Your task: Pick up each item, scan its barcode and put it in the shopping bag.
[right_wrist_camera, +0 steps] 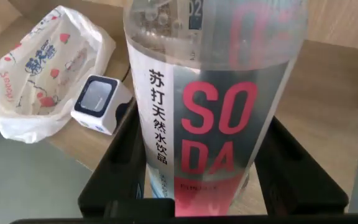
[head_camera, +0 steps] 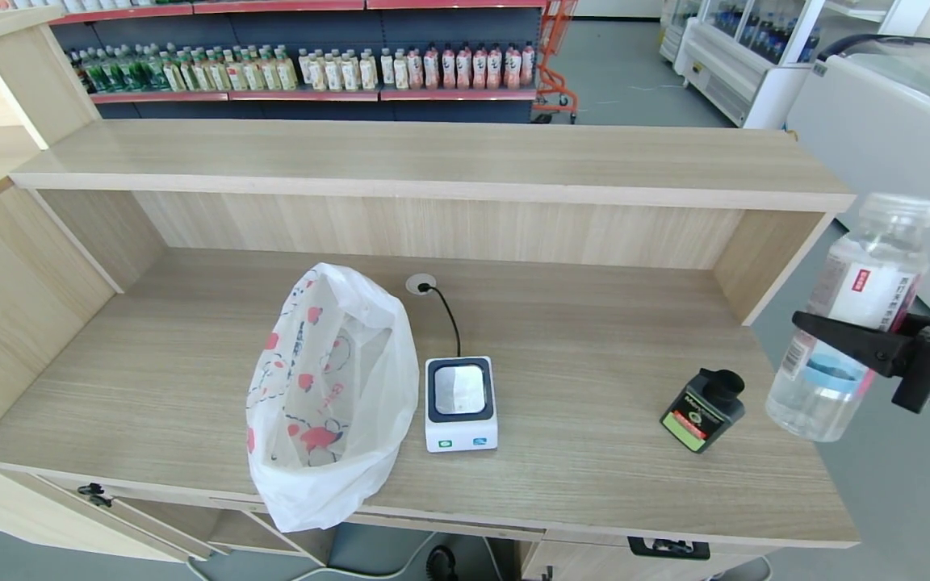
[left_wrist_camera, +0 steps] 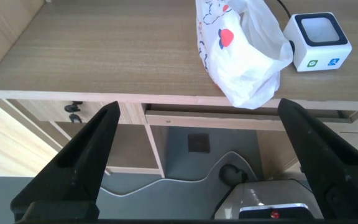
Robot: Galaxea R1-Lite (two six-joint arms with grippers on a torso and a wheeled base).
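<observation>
Soda bottle (head_camera: 869, 274) is clamped in the right gripper (head_camera: 836, 343), tilted and held up beyond the right end of the counter (head_camera: 594, 323). It is probably bound for the scanner (head_camera: 461, 402) beside the open shopping bag (head_camera: 328, 395). A black bottle (head_camera: 703, 410) stands at the right.

From the left wrist, the left gripper (left_wrist_camera: 197, 162) hangs spread wide and empty off the counter's near edge, by the bag.

From the right wrist, the fingers (right_wrist_camera: 303, 168) flank the bottle low down, leaving its label free.

Right hand (head_camera: 846, 345) grips clear bottle (head_camera: 869, 282) beyond counter (head_camera: 594, 363) right end; bag (head_camera: 328, 387), scanner (head_camera: 460, 403), dark bottle (head_camera: 703, 410) on counter.
</observation>
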